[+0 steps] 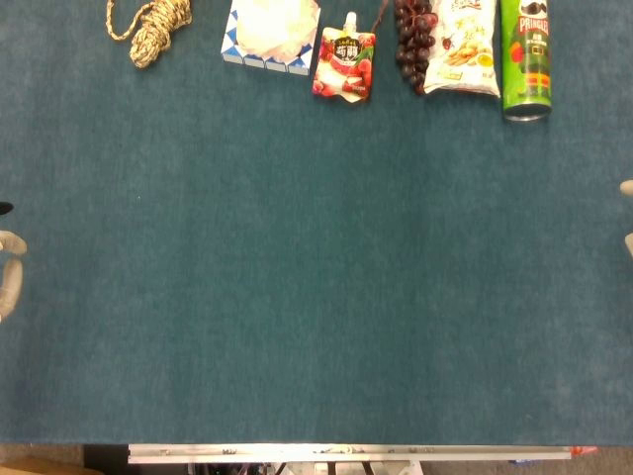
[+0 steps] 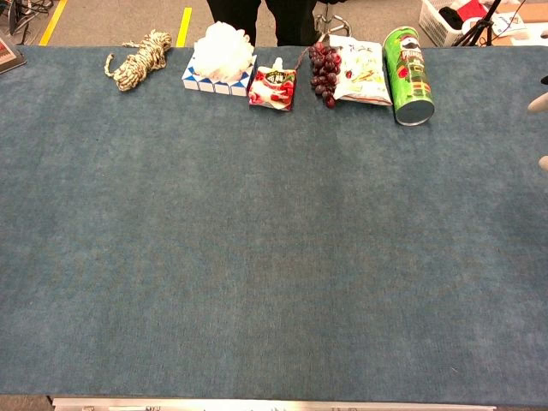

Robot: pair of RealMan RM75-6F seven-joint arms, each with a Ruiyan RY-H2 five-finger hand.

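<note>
1. The left robot hand (image 1: 8, 269) shows only as a sliver at the head view's left edge; its state cannot be told.
2. The right robot hand (image 1: 628, 213) is cut off at the right edge, equally unreadable.
3. Nearest it, the green Pringles can (image 1: 525, 59) lies at the bench's (image 1: 316, 277) upper right.

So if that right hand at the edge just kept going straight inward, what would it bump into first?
Probably nothing: only fingertips of the right hand show, and bare blue cloth lies ahead. The green can sits farther back, seemingly off that line.

From my remote station I see a blue-carpeted table (image 2: 257, 257), grey floor with a yellow line (image 2: 185, 20) behind, and a white basket (image 2: 438, 19).
</note>
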